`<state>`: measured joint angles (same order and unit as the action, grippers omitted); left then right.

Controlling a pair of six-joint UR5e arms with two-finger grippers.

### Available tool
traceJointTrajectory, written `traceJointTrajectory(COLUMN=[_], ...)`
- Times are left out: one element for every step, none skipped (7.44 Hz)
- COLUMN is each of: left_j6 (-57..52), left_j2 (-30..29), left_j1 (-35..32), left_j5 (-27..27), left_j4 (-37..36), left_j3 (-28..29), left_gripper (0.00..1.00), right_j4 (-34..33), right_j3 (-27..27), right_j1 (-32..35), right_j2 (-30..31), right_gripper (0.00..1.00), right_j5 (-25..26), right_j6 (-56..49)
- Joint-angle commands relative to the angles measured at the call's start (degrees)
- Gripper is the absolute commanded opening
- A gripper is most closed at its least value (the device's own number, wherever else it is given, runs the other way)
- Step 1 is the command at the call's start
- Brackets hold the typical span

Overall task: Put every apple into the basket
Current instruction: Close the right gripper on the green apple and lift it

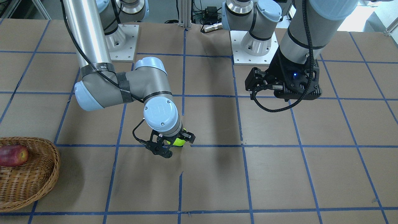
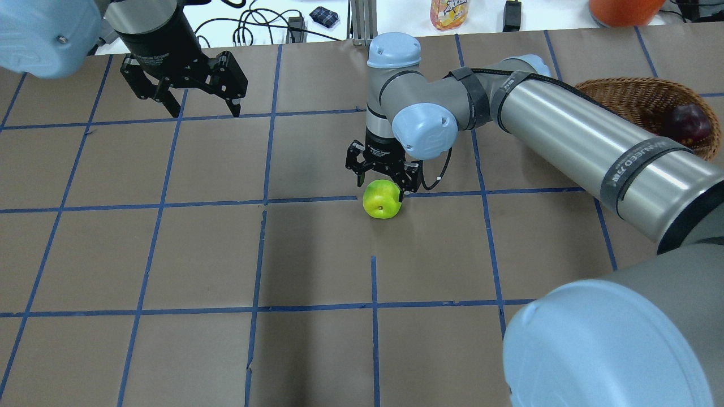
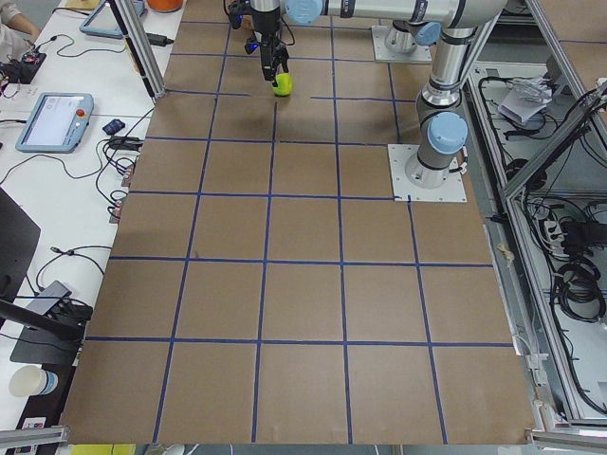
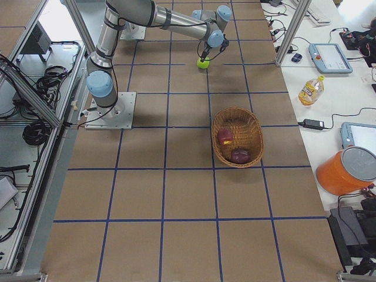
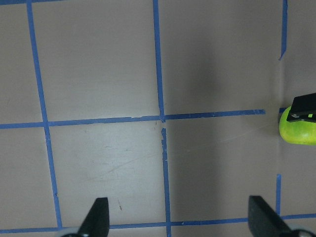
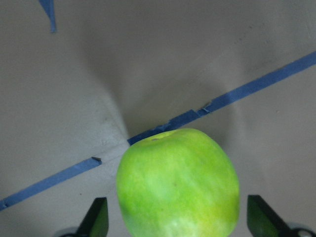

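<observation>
I count three apples: a red one point(image 4: 225, 136) and a dark maroon one point(image 4: 239, 155) lying inside the single wicker basket point(image 4: 214, 141), and a green one point(image 2: 382, 199) out on the table point(image 2: 169, 254), well apart from the basket. There are two robot arms, the right arm point(image 2: 565, 130) and, farther from the basket, the left arm point(image 2: 150, 22), and each carries one gripper, making two: the right gripper point(image 2: 382, 189) and the left gripper point(image 2: 202, 107). On the white bench point(image 4: 329, 111) beside the basket I see one bottle point(image 4: 309, 90), one orange bucket point(image 4: 346, 170) and two tablets point(image 4: 329, 57) point(image 4: 359, 136).
</observation>
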<state>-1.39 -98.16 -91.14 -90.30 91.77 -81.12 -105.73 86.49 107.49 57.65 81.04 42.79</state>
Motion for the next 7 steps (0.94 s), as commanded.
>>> traceJointTrajectory(left_j6=[0.07,0.07,0.07,0.07,0.07,0.07,0.07], left_j2=[0.07,0.16,0.25,0.25,0.25,0.25,0.25], left_j1=[0.00,0.00,0.00,0.00,0.00,0.00,0.00], left_j5=[0.12,0.04,0.04,0.04,0.04,0.04,0.04], left_j4=[0.08,0.08,0.17,0.17,0.17,0.17,0.08], left_j3=[0.00,0.00,0.00,0.00,0.00,-0.09,-0.01], left_gripper=[1.00,1.00,1.00,1.00,1.00,1.00,1.00], right_j4=[-0.62,-4.71,-6.84,-6.60,-6.42,-5.46,-0.84], right_j3=[1.22,1.40,1.31,1.31,0.18,-1.83,-4.98], right_j1=[0.00,0.00,0.00,-0.08,-0.35,-1.74,-4.89], right_j2=[-1.30,-1.31,-1.39,-1.31,-0.44,1.92,3.95], right_gripper=[1.00,0.95,0.40,0.00,0.00,0.00,0.00], right_j5=[-0.01,0.17,-0.09,0.16,0.43,0.43,1.47], right_j6=[0.27,0.27,0.62,0.10,0.01,-0.08,-0.69])
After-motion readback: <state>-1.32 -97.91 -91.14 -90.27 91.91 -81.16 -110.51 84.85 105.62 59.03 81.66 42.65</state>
